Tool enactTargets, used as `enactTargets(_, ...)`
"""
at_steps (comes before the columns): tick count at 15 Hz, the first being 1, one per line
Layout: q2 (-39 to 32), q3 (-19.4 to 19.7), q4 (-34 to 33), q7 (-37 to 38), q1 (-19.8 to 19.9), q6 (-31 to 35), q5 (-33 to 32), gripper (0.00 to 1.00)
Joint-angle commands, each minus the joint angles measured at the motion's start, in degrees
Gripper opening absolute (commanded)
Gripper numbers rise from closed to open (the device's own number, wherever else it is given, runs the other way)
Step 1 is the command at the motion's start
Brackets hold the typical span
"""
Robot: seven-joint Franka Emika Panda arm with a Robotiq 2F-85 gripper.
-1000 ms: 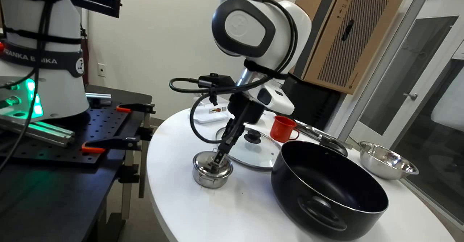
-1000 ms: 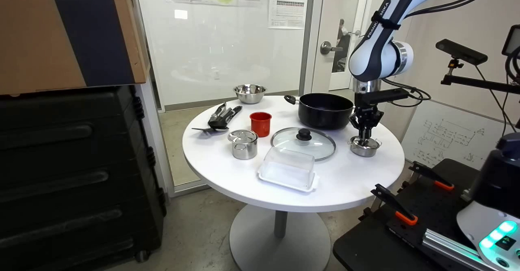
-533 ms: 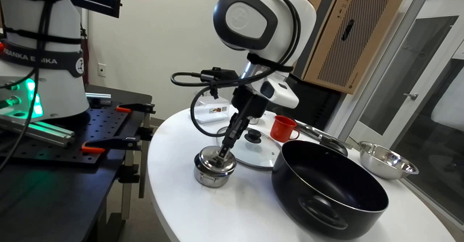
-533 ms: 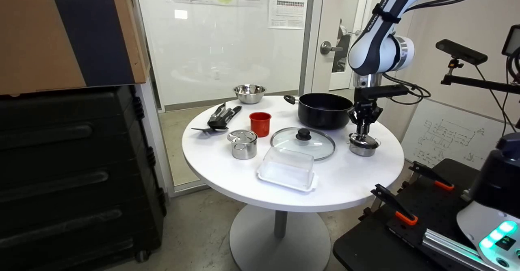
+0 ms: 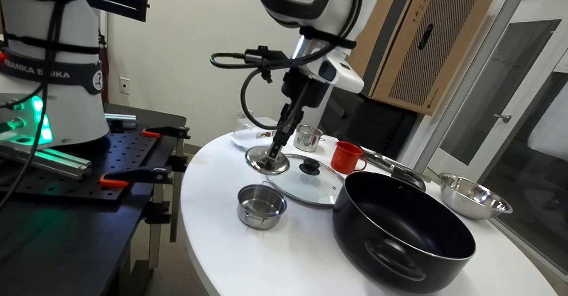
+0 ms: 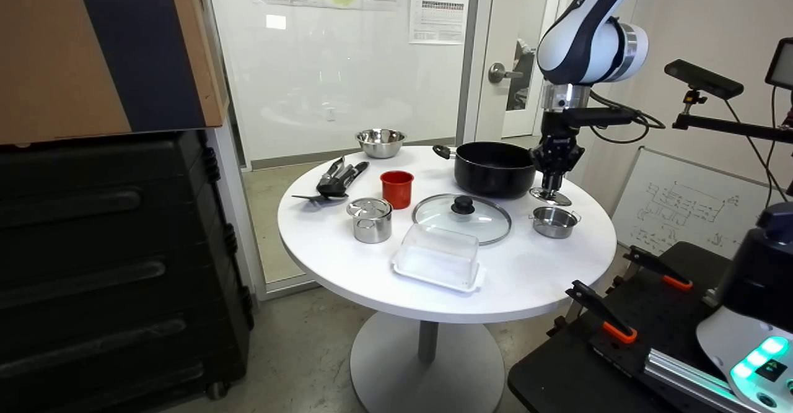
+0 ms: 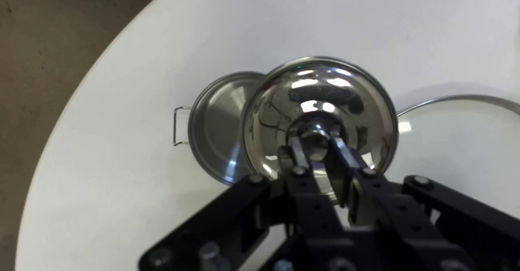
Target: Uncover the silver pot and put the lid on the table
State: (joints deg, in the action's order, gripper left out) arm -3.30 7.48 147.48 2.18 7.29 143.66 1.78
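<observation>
While the fingers (image 7: 343, 163) hold the lid (image 7: 317, 110) aloft, it partly hides the silver pot (image 7: 217, 128) in the wrist view.

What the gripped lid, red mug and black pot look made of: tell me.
Gripped lid: polished steel, likely, by its mirror reflections.
Red mug: even, slightly shiny; enamelled metal or plastic, unclear.
Black pot: probably metal under satin coating; silvery line edges it.

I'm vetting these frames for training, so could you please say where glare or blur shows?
Wrist view: bright highlights on the steel lid, a glare patch near the rim of the glass lid, and the nearest parts of the hand out of focus; in an exterior view: a bright rectangle, likely a reflection, on the pale wall panel.
</observation>
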Motion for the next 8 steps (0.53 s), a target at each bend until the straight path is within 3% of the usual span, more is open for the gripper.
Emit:
enactTargets(1,3.4,-1.8,4.9,-0.5,-1.9,1.2,-2.5,0.05)
enactTargets(8,-0.5,-3.9,8.8,5.6,-4.8,10.1,-12.8,0.05)
